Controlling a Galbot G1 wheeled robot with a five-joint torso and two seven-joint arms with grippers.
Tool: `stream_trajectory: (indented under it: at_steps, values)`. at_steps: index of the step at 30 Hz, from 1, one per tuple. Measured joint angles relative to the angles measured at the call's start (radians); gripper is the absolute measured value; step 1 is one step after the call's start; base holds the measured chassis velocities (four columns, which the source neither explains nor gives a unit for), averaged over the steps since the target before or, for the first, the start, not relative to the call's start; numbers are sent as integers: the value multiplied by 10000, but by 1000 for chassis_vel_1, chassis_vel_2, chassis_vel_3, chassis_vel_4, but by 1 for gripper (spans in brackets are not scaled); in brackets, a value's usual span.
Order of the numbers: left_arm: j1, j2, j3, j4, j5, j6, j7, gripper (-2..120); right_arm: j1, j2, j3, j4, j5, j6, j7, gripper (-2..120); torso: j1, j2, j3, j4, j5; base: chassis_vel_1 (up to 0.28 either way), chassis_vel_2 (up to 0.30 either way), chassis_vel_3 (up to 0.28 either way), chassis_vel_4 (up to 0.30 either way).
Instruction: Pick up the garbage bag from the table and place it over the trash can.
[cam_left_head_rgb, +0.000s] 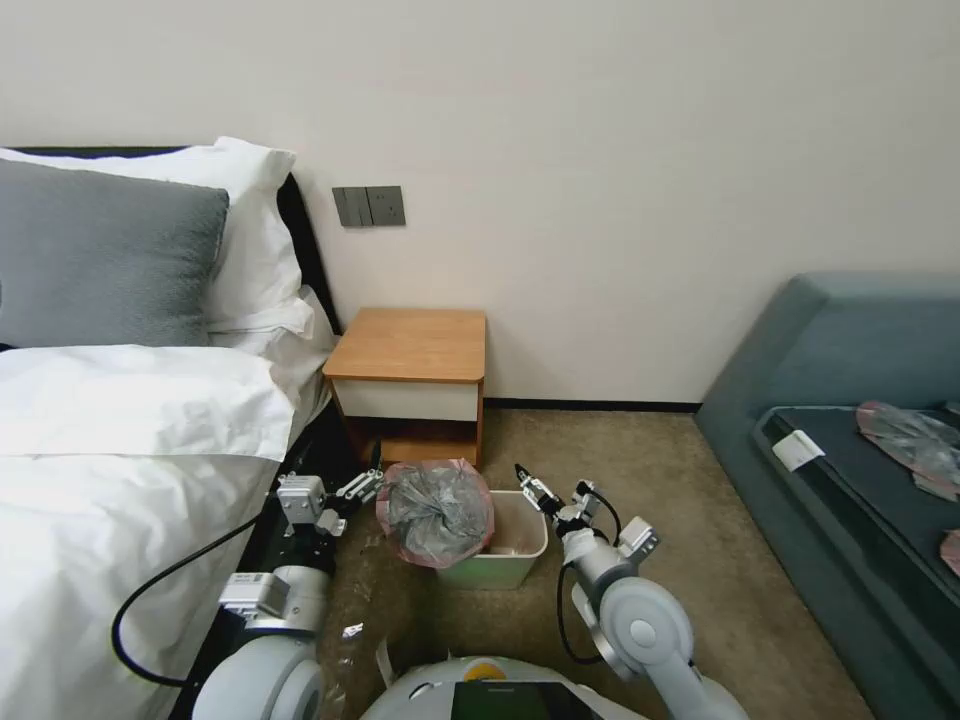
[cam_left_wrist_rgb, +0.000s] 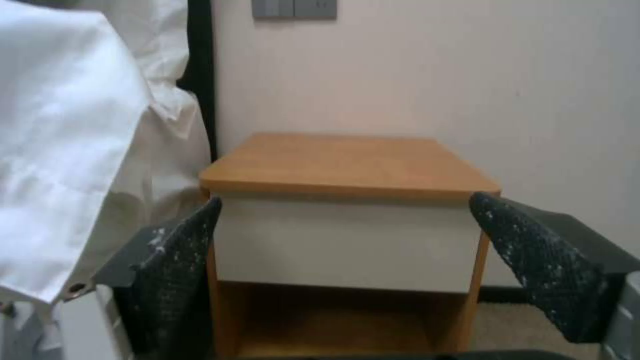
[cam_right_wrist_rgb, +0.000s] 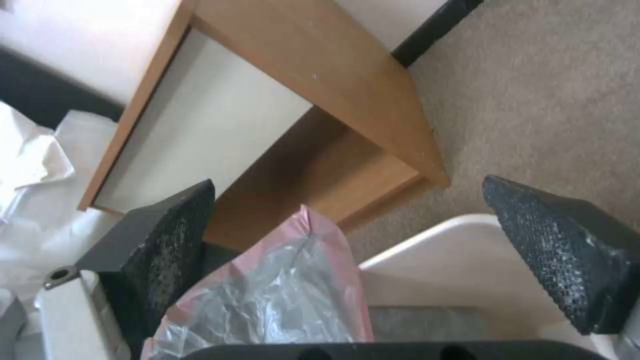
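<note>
- The garbage bag is thin, crinkled grey film with a pink-red border, bunched into a rounded, puckered mass. It drapes over the left end of the trash can, between the two grippers and just beside the left one.
- In the right wrist view the garbage bag rises as a pink-edged fold near one of the gripper's dark, textured fingers, with the can's smooth cream rim next to it.
- The trash can is rectangular with rounded corners, cream with a pale green tint low on its side, standing on beige carpet.
- The table stands beyond both grippers: flat orange-brown wooden top, white drawer front, open lower shelf.
- The left gripper hangs just left of the bag, fingers spread wide and holding nothing.
- The right gripper hovers over the can's right part, jaws wide apart and empty.
</note>
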Motion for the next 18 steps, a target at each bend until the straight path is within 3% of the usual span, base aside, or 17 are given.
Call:
stream_trajectory:
  at_steps: [4, 7, 18]
  values:
    - [-11, 30, 89, 134, 124, 184, -6, 88, -86, 101, 39, 81, -100, 51, 0, 100, 0, 0, 0, 0, 1, 0, 0, 0, 0]
    - [-59, 77, 156, 471, 308, 240, -21, 73, -238, 158, 134, 259, -195, 73, -4, 100, 0, 0, 0, 0, 0, 0, 0, 0, 0]
    - [-236, 84, 728, 1846, 1073, -28, -116, 72, -589, 293, 447, 574, -399, 119, -3, 100, 0, 0, 0, -1, 0, 0, 0, 0, 0]
